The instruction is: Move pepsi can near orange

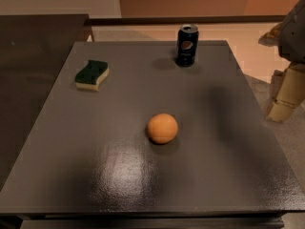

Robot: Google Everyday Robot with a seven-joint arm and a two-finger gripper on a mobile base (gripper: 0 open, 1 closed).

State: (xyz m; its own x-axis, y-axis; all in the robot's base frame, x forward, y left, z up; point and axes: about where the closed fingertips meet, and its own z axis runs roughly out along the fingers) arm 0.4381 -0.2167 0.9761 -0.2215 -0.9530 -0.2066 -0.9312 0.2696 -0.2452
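The pepsi can (187, 45) stands upright near the far edge of the dark grey table (224, 166), dark with a silver top and a round logo. The orange (162, 128) sits near the middle of the table, well in front of the can and slightly to its left. My gripper (285, 97) hangs at the right edge of the view, beyond the table's right side, apart from both the can and the orange. It holds nothing that I can see.
A green-and-yellow sponge (92, 74) lies on the table's far left part. A dark counter (28, 70) adjoins the table on the left. The arm's upper part (291, 30) shows at the top right, over the floor.
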